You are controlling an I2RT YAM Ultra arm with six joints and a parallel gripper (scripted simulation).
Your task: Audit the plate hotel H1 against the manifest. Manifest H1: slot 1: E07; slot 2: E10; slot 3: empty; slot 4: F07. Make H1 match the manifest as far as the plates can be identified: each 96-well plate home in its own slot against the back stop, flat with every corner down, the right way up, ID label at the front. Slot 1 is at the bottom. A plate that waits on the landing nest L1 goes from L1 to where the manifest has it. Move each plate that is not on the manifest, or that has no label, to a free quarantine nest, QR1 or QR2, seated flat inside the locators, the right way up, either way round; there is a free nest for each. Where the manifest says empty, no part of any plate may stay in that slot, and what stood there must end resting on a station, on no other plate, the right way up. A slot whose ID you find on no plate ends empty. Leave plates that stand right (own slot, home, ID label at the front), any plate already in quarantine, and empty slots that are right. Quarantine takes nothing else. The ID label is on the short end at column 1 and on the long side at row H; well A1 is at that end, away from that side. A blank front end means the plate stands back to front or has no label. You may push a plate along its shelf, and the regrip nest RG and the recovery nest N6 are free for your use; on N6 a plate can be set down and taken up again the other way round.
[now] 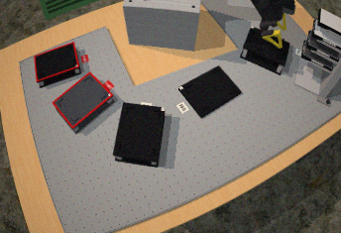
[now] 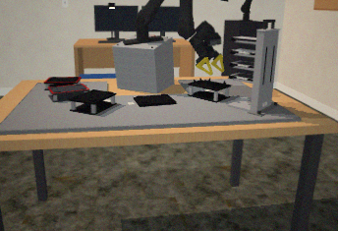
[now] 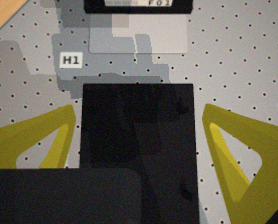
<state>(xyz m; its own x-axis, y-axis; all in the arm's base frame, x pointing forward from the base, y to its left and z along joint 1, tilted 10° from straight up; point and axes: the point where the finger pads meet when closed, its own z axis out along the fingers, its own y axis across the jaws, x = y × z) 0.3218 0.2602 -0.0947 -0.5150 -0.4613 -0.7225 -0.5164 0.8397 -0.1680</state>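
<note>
My gripper is open, its yellow fingers hanging just above a black raised nest in front of the plate hotel H1. In the wrist view the fingers straddle the nest's plain black top without touching it; I see no wells on it. Beyond the H1 tag, a plate sits low in the hotel with a white label facing me; its text is cut off at the frame edge. In the exterior view the gripper hovers over the nest, left of the hotel.
Two red-framed quarantine nests stand at the far left. A black raised nest and a flat black pad lie mid-table. The grey arm pedestal is behind. A grey post stands at the hotel's front.
</note>
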